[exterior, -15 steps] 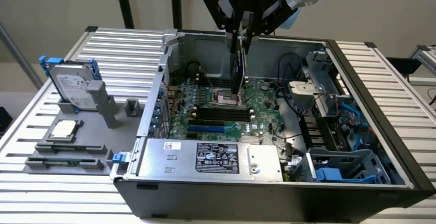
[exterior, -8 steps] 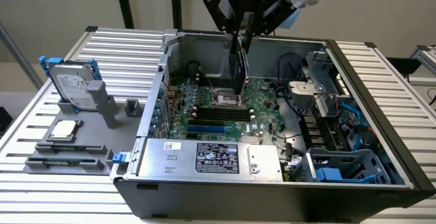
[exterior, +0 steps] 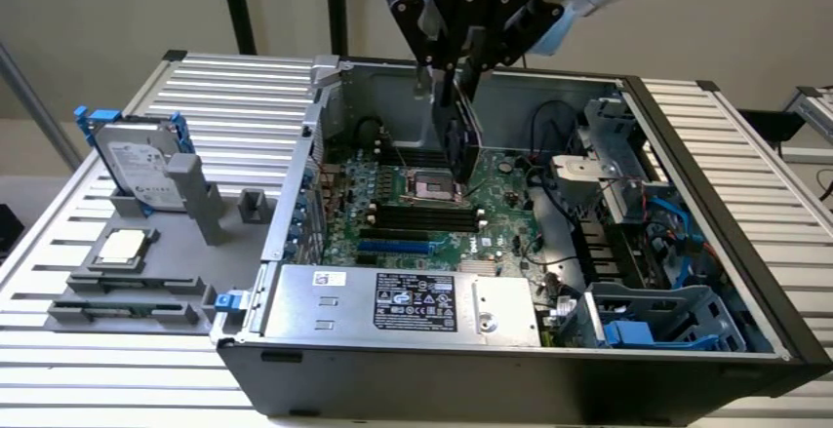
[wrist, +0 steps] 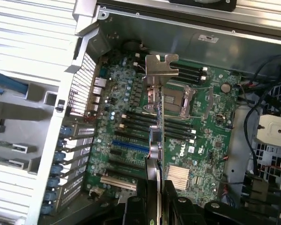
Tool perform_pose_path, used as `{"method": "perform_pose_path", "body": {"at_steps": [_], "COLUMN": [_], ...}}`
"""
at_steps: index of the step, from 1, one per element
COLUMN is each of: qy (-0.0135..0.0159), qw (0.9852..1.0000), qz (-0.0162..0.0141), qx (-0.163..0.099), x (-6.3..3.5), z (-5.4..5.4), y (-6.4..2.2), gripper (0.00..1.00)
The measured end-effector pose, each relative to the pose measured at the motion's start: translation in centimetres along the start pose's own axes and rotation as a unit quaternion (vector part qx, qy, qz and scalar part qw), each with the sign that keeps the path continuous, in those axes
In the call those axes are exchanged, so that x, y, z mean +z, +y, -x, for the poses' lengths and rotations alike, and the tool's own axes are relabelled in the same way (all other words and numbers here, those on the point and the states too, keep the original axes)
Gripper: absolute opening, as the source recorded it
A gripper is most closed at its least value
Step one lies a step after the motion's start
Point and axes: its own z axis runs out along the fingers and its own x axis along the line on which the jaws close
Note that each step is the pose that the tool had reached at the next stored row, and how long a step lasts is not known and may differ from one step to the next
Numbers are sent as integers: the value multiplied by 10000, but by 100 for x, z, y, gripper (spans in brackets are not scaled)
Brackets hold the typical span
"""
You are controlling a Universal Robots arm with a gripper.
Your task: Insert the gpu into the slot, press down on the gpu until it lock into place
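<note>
Gpu (wrist: 158,70), black card with silver bracket, pinched edge-on by black gripper (exterior: 454,77), hangs apart from long bright-blue plastic slot (exterior: 394,249); a tilted card could miss it.

Top of the gripper (exterior: 452,79) cut off by the exterior view's upper edge, gpu (exterior: 458,145) upper end hidden in its grip, card turned at an angle with its fan face showing, power supply label (exterior: 414,301) print too small to read.
</note>
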Motion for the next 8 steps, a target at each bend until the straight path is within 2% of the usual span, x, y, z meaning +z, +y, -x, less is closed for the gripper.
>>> {"method": "perform_pose_path", "body": {"at_steps": [4, 8], "qy": [28, 56], "qw": [9993, 9974], "qz": [-15, -30], "qx": [-361, -719], "x": [14, 27], "z": [0, 1], "y": [-1, -2], "gripper": [26, 26]}}
